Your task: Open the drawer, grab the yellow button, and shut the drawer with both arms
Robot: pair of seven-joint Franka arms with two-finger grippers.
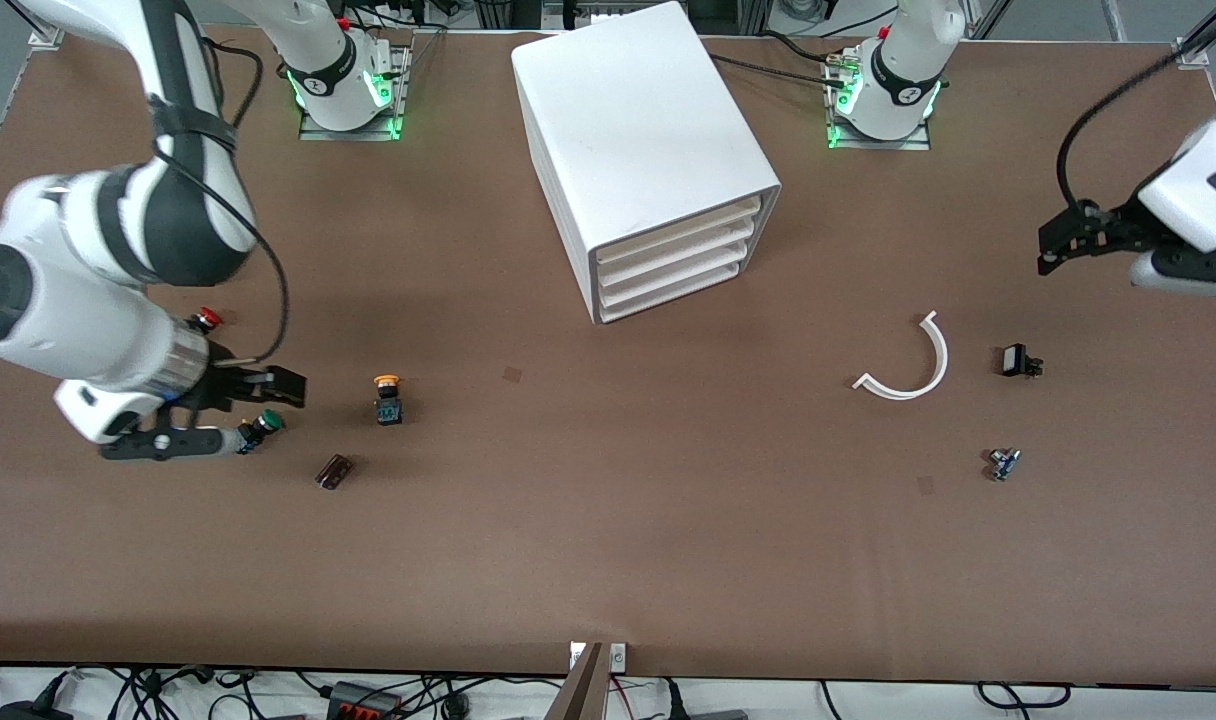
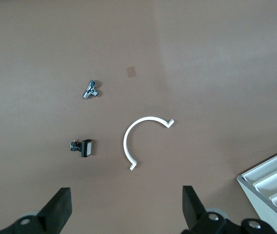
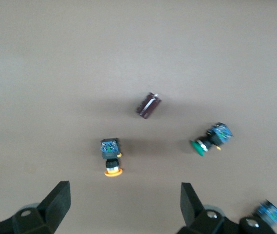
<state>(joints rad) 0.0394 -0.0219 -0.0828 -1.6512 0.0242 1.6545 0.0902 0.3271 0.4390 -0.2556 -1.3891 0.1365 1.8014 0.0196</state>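
The white cabinet (image 1: 638, 140) stands mid-table near the arms' bases; its four drawers (image 1: 678, 262) are all shut, and a corner shows in the left wrist view (image 2: 274, 183). The orange-capped button (image 1: 388, 398) stands on the table toward the right arm's end, outside the cabinet; it also shows in the right wrist view (image 3: 110, 157). My right gripper (image 1: 230, 412) (image 3: 125, 201) is open and empty, up over the table beside that button, above the green-capped one. My left gripper (image 1: 1056, 243) (image 2: 127, 205) is open and empty, up over the left arm's end of the table.
A green-capped button (image 1: 261, 425) (image 3: 209, 139), a red-capped button (image 1: 206, 319) and a brown cylinder (image 1: 334, 471) (image 3: 149, 105) lie near the right gripper. A white curved strip (image 1: 908, 365) (image 2: 140, 139), a black part (image 1: 1018, 360) (image 2: 82, 147) and a metal part (image 1: 1003, 463) (image 2: 91, 90) lie toward the left arm's end.
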